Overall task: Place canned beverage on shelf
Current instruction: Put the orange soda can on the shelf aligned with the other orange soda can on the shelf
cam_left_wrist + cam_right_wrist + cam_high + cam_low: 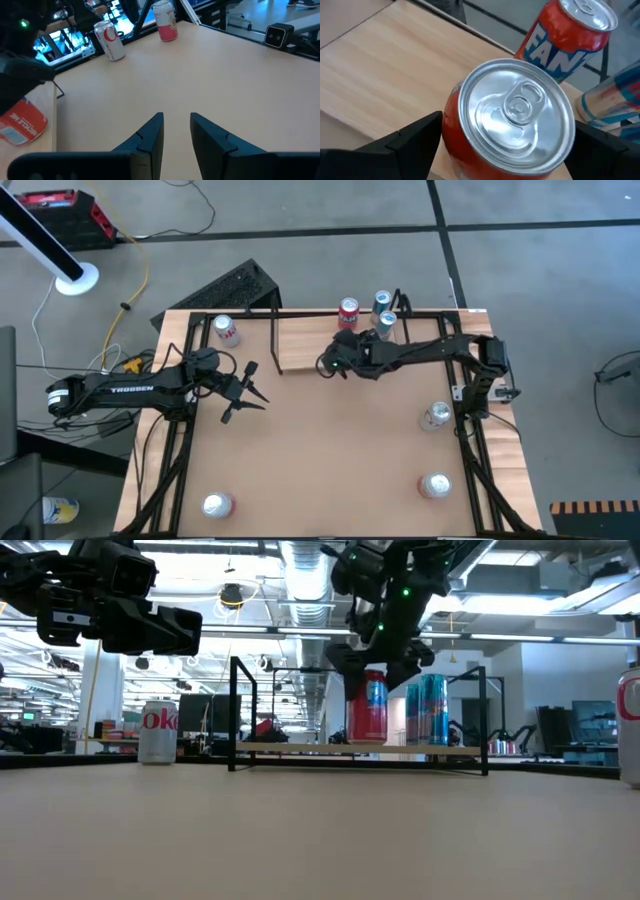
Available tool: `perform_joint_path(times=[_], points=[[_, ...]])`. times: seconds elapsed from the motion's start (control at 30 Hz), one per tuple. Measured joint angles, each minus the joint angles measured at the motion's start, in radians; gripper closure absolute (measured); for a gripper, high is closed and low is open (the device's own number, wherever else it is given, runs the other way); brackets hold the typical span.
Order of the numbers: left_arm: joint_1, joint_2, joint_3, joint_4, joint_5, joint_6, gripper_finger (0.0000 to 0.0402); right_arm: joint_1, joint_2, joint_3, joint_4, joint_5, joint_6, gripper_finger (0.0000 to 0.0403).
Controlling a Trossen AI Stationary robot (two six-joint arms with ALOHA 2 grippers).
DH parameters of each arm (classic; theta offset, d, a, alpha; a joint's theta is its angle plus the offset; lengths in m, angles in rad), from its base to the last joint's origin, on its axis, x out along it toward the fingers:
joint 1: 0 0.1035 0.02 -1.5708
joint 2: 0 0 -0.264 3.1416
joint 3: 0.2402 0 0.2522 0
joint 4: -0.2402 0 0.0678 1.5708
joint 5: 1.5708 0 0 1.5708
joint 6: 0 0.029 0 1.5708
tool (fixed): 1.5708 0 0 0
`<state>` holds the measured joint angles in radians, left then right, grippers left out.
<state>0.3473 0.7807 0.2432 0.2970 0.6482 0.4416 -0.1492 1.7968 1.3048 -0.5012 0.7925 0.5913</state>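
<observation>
A red can [515, 120] stands upright with its base on the light-wood shelf [300, 340], near the plank's middle. My right gripper [507, 150] is open, one finger on each side of the can just below its rim; I see no touch. In the high view the gripper [338, 352] hides this can. Behind it on the shelf stand an orange Fanta can [565, 40] and two blue cans [428, 710]. My left gripper [176, 125] hovers over the table's left part, its fingers a narrow gap apart with nothing between them.
A white Coke can [224, 330] stands left of the shelf. Three more cans stand on the table, two on the right [436, 415], [435, 485] and one at the near left [216, 505]. Thin black uprights [233, 710] rise at the shelf's ends. Bare tabletop lies in the middle.
</observation>
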Motion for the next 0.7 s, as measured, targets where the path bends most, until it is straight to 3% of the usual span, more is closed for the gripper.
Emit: perform_joint_path(times=[0.13,0.33,0.7], points=[[0.0,0.0,0.0,0.0,0.0,0.0,0.0317,-0.016,-0.011,0.001,-0.002,-0.044,-0.014,0.0022],[0.0,0.0,0.0,0.0,0.0,0.0,0.0317,-0.018,-0.016,0.001,-0.021,-0.06,-0.013,0.007],[0.0,0.0,0.0,-0.003,0.0,0.0,0.0317,-0.016,-0.013,0.0,-0.126,0.056,0.289,0.0062]])
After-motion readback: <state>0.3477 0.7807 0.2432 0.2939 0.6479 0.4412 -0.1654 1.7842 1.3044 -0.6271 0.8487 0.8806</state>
